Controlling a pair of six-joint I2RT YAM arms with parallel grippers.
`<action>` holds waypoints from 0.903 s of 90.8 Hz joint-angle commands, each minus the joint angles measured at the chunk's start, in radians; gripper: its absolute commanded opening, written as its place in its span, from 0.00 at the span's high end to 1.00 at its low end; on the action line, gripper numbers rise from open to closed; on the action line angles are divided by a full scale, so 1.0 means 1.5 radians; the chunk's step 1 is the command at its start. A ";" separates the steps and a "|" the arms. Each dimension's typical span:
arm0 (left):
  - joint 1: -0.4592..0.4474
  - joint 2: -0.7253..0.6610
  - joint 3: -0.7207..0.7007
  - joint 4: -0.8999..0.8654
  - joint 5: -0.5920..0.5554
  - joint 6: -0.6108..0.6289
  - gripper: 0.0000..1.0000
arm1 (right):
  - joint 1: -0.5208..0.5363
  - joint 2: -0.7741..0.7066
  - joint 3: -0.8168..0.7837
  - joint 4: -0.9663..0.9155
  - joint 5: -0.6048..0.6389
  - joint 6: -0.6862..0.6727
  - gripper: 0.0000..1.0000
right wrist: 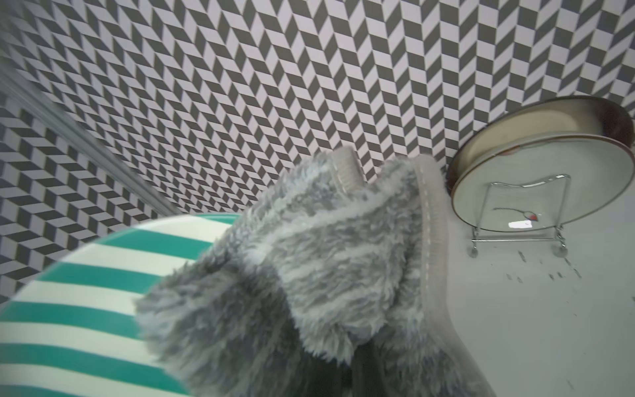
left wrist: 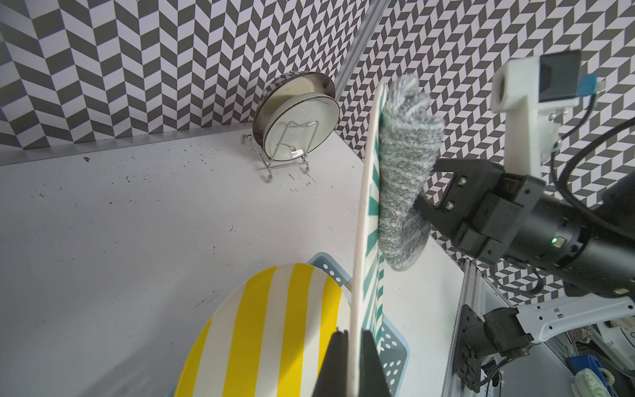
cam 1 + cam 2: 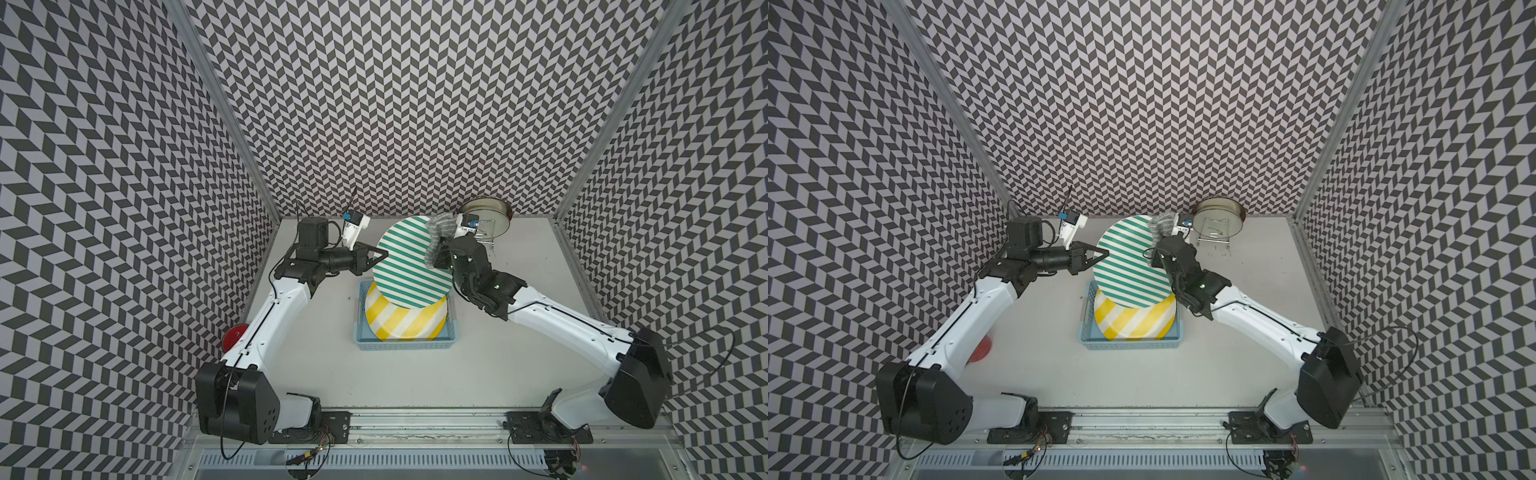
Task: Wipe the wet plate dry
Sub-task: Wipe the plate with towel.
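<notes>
Left of centre in a top view, I see the left gripper [image 3: 382, 253] clamped tight on the left rim of the green-striped plate [image 3: 409, 266]. The plate is held tilted in the middle of the frame, above the blue basket [image 3: 360, 332]. The yellow-striped plate [image 3: 403, 320] lies in this basket. On the upper right part of the green-striped plate the grey cloth [image 3: 438, 237] is touching its face. The right gripper [image 3: 442, 255] is closed on the cloth. In the upper right two brown-rimmed dishes stand in a wire rack [image 2: 285, 167].

mid worktop [image 3: 519, 365], a basket [image 3: 405, 344] holds a plate [image 3: 399, 322]; a second plate [image 3: 403, 266] hangs above its far end, cloth [image 3: 438, 232] against its right side; a dish rack [image 3: 484, 237] stands behind-right.
</notes>
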 commanded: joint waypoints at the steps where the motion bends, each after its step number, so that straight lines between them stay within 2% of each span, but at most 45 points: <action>1: -0.006 -0.017 0.022 0.054 0.054 -0.001 1.00 | -0.012 -0.026 -0.027 0.001 0.021 0.028 1.00; 10: -0.006 -0.018 0.021 0.057 0.054 -0.003 1.00 | -0.014 -0.026 -0.033 0.022 -0.030 0.024 1.00; 25: -0.008 -0.017 0.017 0.062 0.054 -0.008 1.00 | -0.001 0.013 0.017 0.051 -0.202 -0.004 1.00; 42: -0.011 -0.015 0.013 0.064 0.053 -0.009 1.00 | 0.050 0.089 0.116 0.041 -0.279 -0.036 1.00; 70: -0.013 -0.012 0.010 0.071 0.049 -0.013 1.00 | 0.102 0.161 0.190 0.018 -0.302 -0.035 1.00; 82: -0.013 -0.012 0.010 0.071 0.049 -0.014 1.00 | 0.098 0.152 0.166 0.001 -0.213 -0.008 1.00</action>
